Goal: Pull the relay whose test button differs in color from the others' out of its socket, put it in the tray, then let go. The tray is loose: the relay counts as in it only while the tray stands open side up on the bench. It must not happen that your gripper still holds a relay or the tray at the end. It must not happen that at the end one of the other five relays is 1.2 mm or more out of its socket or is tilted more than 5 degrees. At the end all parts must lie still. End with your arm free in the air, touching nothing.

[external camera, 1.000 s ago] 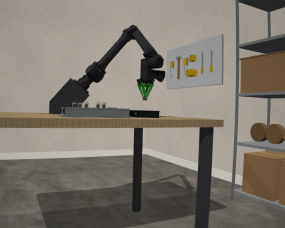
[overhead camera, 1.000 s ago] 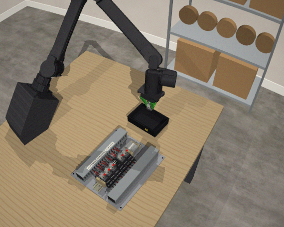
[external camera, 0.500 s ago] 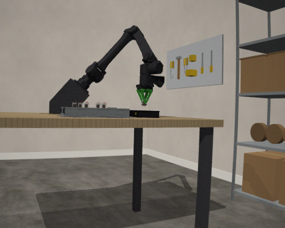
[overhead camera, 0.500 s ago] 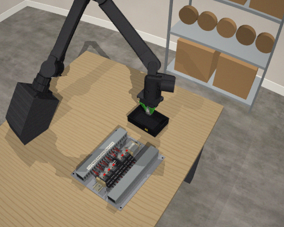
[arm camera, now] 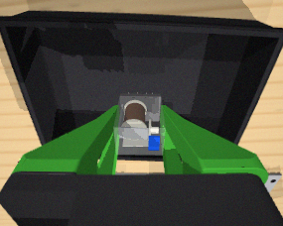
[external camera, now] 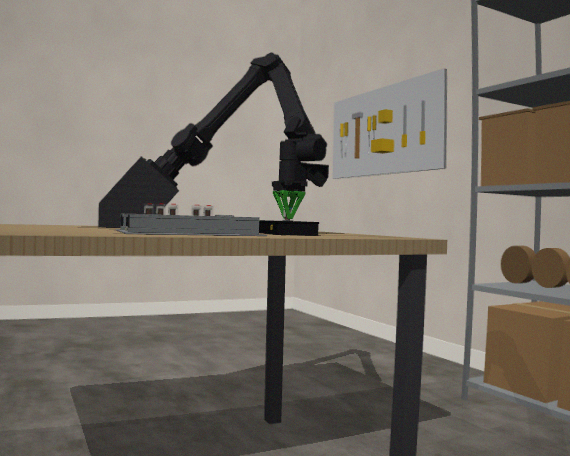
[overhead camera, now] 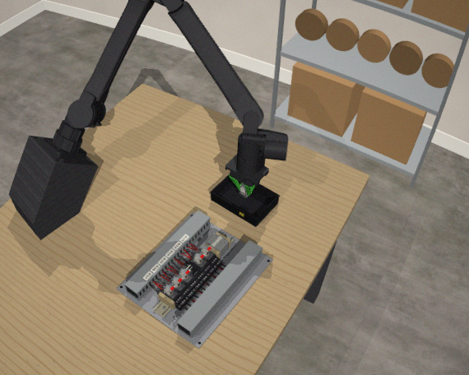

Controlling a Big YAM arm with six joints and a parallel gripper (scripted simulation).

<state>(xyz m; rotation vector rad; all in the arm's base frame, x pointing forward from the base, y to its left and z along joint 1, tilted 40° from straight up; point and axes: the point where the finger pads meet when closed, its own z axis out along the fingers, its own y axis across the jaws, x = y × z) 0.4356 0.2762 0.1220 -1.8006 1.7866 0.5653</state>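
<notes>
A clear relay with a blue test button (arm camera: 135, 114) (overhead camera: 243, 191) is held upright between the green fingers. My gripper (arm camera: 140, 113) (overhead camera: 243, 189) (external camera: 287, 218) is shut on it, pointing straight down. The relay is low over the black tray (overhead camera: 227, 206) (external camera: 296, 229) (arm camera: 139, 20), at its opening; whether it touches the floor is hidden. The tray stands open side up on the bench. Several relays with red buttons (overhead camera: 179, 280) (external camera: 173, 210) stand in the sockets of the grey panel (overhead camera: 196, 341) (external camera: 196, 225). A gap (overhead camera: 195, 267) shows in their row.
Grey wire ducts (overhead camera: 227, 284) (overhead camera: 169, 251) run along both sides of the panel, close beside the tray. The bench edge (overhead camera: 340, 232) lies to the right of the tray. The arm's dark base (overhead camera: 54, 189) stands at the left. A shelf (overhead camera: 346, 74) stands beyond the bench.
</notes>
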